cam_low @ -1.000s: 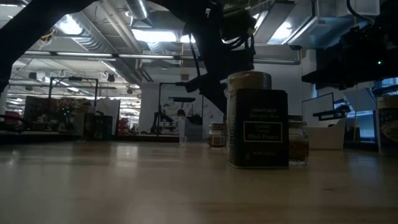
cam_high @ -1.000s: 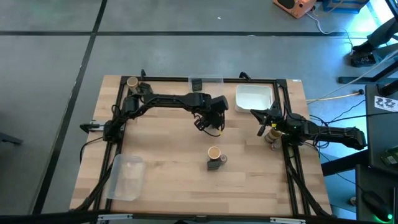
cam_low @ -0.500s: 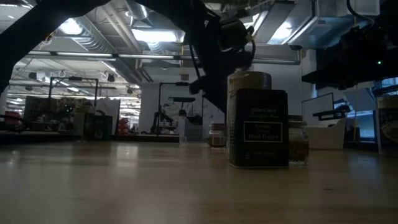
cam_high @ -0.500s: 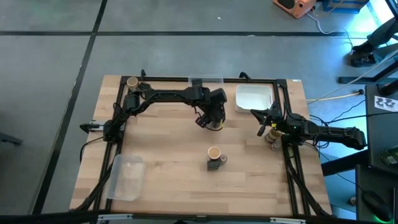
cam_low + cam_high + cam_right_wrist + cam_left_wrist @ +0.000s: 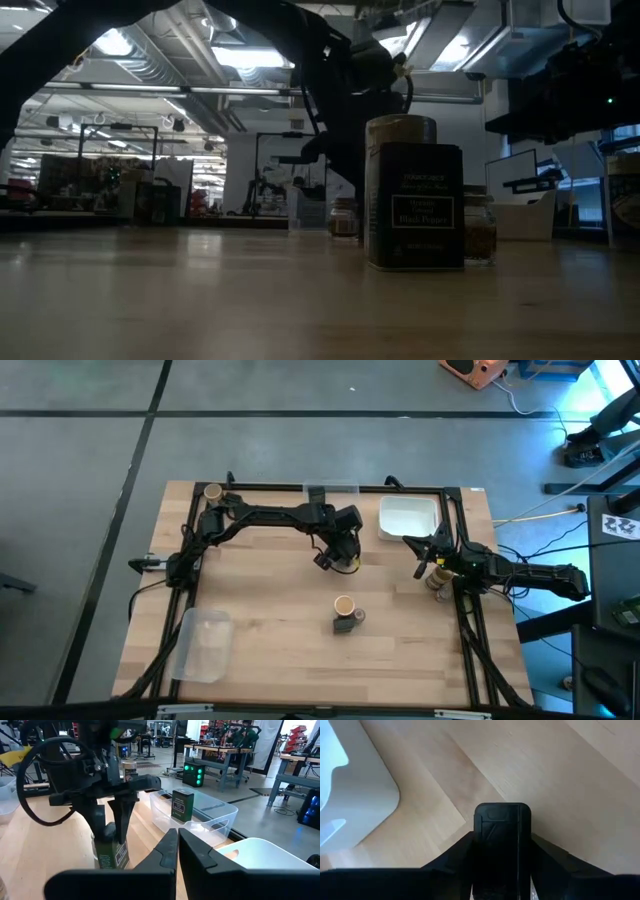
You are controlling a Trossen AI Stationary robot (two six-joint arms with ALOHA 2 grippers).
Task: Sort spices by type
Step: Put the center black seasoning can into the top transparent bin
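Note:
My left gripper hangs over the table's middle, toward the far side, and is shut on a dark boxy jar. The right wrist view shows that jar under its fingers. Nearer the front stand three spices close together: a round tan-topped jar, a dark boxy jar labelled black pepper, and a tiny jar. Another tan-topped jar stands at the far left corner. My right gripper waits shut at the right side, beside a small jar. My left gripper pinches the dark boxy jar between its two fingers at the top, by the lid's two sides. The fingers come from above, pointing down, and the jar stays upright. Whether its base rests on the table, I cannot tell.
A white rectangular tray lies at the far right. A clear tray at the far edge holds a dark jar. Another clear tray lies at the near left. Bare wood spreads across the left half.
My left arm's wrist has swung a little toward the table's left while its fingers stayed over the same spot. My right arm has kept still.

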